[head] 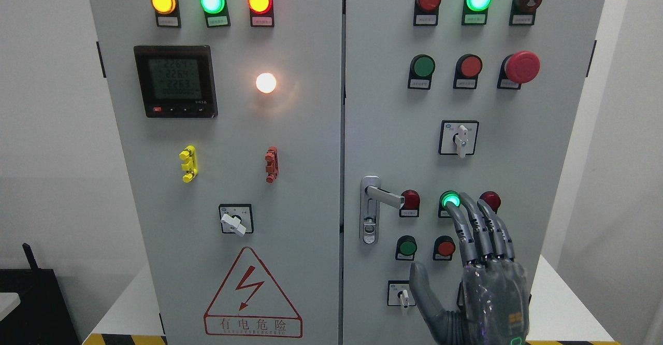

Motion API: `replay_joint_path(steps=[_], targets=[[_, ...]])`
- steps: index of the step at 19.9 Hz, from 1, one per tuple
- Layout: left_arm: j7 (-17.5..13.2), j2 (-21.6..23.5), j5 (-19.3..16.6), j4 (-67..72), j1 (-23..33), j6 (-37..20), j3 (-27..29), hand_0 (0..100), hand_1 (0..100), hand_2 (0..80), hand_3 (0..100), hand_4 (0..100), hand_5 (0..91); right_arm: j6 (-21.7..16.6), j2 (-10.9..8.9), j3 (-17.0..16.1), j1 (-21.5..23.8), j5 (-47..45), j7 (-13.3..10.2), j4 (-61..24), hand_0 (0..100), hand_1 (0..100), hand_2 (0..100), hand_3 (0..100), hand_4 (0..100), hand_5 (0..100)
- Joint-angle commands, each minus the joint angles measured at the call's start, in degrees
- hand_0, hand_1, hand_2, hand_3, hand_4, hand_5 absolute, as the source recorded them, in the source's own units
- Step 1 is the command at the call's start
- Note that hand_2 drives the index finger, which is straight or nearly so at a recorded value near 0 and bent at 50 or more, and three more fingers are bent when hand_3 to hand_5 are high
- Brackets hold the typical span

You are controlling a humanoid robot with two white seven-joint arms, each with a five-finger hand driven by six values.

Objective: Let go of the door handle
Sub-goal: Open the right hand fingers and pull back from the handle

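Raised upright with fingers extended and holding nothing, the right hand (479,262) sits right of the door handle (380,200), fingertips apparently touching the lit green button (449,200). That metal lever looks rigid and smooth; grip its horizontal arm.

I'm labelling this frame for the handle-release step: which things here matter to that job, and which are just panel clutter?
Belongs to the job:
door handle, free, nothing gripping it
right hand, fingers straight, off to the handle's right

Just there:
lit green button at a fingertip
red emergency stop
meter display
warning triangle
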Motion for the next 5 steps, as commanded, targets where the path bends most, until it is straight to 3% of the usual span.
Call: replay_joint_path(steps=[1, 5], targets=[[0.0, 0.0, 0.0, -0.9, 0.0, 0.0, -0.7, 12, 39, 0.0, 0, 0, 0.0, -0.2, -0.09, -4.4, 0.2, -0.5, 0.3, -0.5, 47, 16, 3, 5, 0, 0], [0.1, 0.0, 0.0, -0.9, 0.0, 0.0, -0.7, 12, 39, 0.0, 0, 0, 0.0, -0.1, -0.09, -4.4, 0.2, -0.5, 0.3, -0.5, 45, 18, 9, 11, 6, 0]])
